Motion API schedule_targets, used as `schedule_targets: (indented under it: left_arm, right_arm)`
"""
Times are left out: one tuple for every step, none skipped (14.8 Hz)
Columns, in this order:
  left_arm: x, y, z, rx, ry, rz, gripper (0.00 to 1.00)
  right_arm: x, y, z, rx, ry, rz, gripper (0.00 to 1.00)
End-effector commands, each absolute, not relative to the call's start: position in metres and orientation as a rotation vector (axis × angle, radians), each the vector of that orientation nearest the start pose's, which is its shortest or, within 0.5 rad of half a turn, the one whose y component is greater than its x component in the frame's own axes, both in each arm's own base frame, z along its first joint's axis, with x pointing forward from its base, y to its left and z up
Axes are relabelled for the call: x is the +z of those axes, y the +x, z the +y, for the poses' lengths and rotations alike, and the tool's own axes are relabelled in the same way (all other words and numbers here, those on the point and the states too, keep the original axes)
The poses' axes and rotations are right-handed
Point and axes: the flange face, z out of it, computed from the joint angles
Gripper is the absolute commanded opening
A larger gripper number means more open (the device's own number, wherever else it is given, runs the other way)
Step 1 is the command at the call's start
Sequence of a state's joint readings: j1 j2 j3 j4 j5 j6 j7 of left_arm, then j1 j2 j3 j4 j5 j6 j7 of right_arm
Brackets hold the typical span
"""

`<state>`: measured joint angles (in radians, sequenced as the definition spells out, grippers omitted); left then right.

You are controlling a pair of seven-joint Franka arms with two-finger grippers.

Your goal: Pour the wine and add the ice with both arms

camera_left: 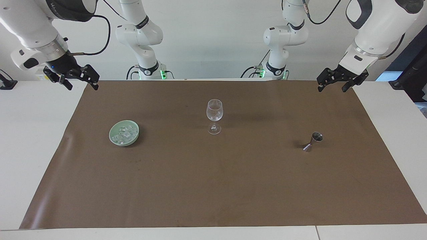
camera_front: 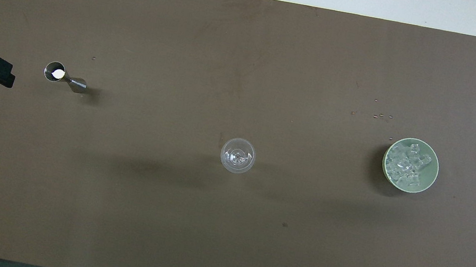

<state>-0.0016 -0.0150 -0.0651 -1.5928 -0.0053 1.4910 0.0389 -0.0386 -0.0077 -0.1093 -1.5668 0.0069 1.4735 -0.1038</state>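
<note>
Both arms wait, raised at the bench's corners. Left claw (camera_left: 343, 81) spread and empty above the measuring cup (camera_left: 313, 141), which stands upright at its end. Right claw (camera_left: 77, 78) spread too, over the mat's edge; ice (camera_left: 124, 132) heaped in the green dish (camera_left: 113, 137) below. Wine glass (camera_left: 214, 116) upright between them.

Bright even overhead light, soft shadows, sharp focus, slight glare
</note>
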Motion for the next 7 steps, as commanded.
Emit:
schedule_targets:
  left_arm:
    - [0.6157,0.5361,-0.0358,0.153,-3.117,0.166,1.00]
    - [0.6158,0.5363,-0.0358,0.151,-3.117,0.166,1.00]
    - [0.6157,0.5361,-0.0358,0.153,-3.117,0.166,1.00]
    - [0.6157,0.5361,-0.0358,0.153,-3.117,0.166,1.00]
    - [0.6157,0.5361,-0.0358,0.153,-3.117,0.166,1.00]
    - [0.6157,0.5361,-0.0358,0.153,-3.117,0.166,1.00]
    - [0.6150,0.5360,-0.0358,0.155,-3.117,0.166,1.00]
  right_arm:
    - [0.6265,0.5352,-0.0779,0.101,-3.112,0.070,1.00]
    - [0.6265,0.5353,-0.0771,0.101,-3.113,0.068,1.00]
    - [0.6265,0.5353,-0.0771,0.101,-3.113,0.068,1.00]
    - [0.6265,0.5353,-0.0771,0.101,-3.113,0.068,1.00]
    - [0.6265,0.5353,-0.0771,0.101,-3.113,0.068,1.00]
    - [0.6258,0.5352,-0.0771,0.103,-3.112,0.068,1.00]
    - [0.6251,0.5346,-0.0769,0.108,-3.110,0.068,1.00]
